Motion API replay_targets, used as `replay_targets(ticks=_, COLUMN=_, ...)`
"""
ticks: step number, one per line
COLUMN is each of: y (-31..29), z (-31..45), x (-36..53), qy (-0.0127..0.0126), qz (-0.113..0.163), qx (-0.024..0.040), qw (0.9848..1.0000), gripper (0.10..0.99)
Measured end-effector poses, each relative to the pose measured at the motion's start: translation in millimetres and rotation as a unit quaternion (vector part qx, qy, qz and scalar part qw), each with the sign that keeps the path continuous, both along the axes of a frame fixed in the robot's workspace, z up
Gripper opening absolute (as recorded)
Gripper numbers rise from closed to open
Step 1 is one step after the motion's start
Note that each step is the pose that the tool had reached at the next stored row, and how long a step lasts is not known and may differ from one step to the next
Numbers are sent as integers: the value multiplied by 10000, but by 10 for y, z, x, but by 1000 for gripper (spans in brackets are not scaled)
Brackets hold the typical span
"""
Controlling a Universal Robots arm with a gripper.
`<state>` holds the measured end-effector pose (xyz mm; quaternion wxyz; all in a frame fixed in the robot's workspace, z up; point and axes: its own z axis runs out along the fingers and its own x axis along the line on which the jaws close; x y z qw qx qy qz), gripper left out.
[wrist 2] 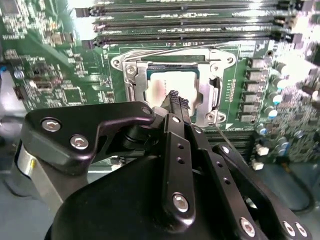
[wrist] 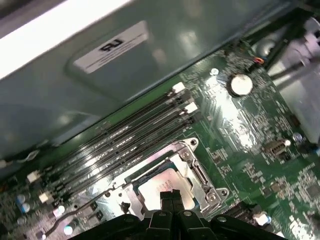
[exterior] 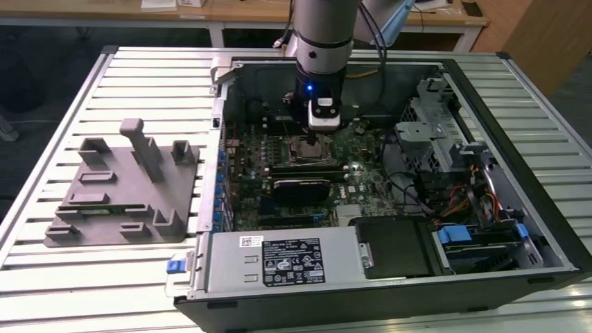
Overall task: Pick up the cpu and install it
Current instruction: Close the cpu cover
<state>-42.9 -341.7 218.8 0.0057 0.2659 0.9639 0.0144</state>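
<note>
We see a table [exterior: 138, 76] bearing an open case [exterior: 518, 229]; inside, the arm [exterior: 322, 35] hangs over the board's [exterior: 365, 177] socket [wrist 2: 131, 70]. The cpu [wrist 2: 160, 86] lies in that socket, and the gripper [wrist 2: 173, 96] is over it, fingers together, holding nothing

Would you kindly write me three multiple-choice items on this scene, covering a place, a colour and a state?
1. Where is the cpu? A in the motherboard socket; B on the slatted table; C on the power supply.
2. What colour is the fixture tray? A red; B grey; C yellow.
3. How is the end effector? A shut; B wide open; C gripping a cable.
Answers: 1 A, its silver top lies within the socket frame; 2 B, grey in the exterior view; 3 A, it is closed above the cpu.
</note>
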Motion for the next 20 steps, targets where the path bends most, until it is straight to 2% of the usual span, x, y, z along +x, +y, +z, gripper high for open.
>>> replay_targets(ticks=5, y=0, z=-5, x=0, qy=0, qz=458, qx=-7, qw=9990, gripper=106)
replay_targets(ticks=10, y=0, z=-8, x=0, qy=0, qz=907, qx=-16, qw=9959, gripper=106)
replay_targets(ticks=15, y=0, z=-10, x=0, qy=0, qz=1362, qx=-26, qw=9907, gripper=106)
replay_targets(ticks=18, y=0, z=-12, x=0, qy=0, qz=1628, qx=-32, qw=9866, gripper=106)
replay_targets(ticks=20, y=0, z=-14, x=0, qy=1, qz=1811, qx=-36, qw=9835, gripper=106)
